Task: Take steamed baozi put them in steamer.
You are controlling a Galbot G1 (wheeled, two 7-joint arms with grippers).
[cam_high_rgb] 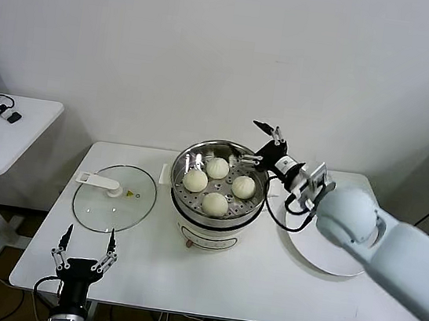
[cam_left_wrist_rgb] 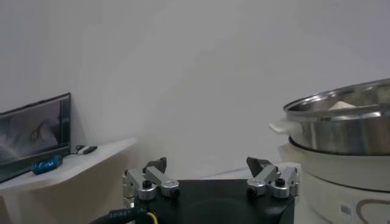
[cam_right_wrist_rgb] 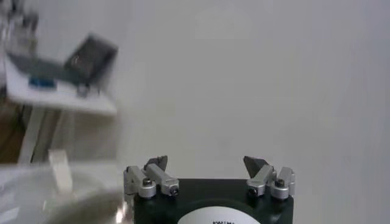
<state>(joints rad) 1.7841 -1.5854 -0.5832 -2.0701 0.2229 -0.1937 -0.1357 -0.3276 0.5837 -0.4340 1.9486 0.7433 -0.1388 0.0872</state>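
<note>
Head view: your right gripper [cam_high_rgb: 259,143] hangs spread and empty just right of the steamer [cam_high_rgb: 207,224] holding four baozi [cam_high_rgb: 214,203], glass lid [cam_high_rgb: 114,198] left, white plate [cam_high_rgb: 328,259] right, left gripper [cam_high_rgb: 88,246] spread, parked at the near edge.

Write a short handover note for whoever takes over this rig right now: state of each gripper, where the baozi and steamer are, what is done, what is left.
Left gripper: open, empty, parked at the table's near left edge.
Right gripper: open, empty, above the steamer's far right rim.
Baozi: all four sit on the steamer's perforated tray.
Glass lid: flat on the table, left of the steamer.
Done: loading looks finished.
Left: probably only pulling the right arm clear.
</note>
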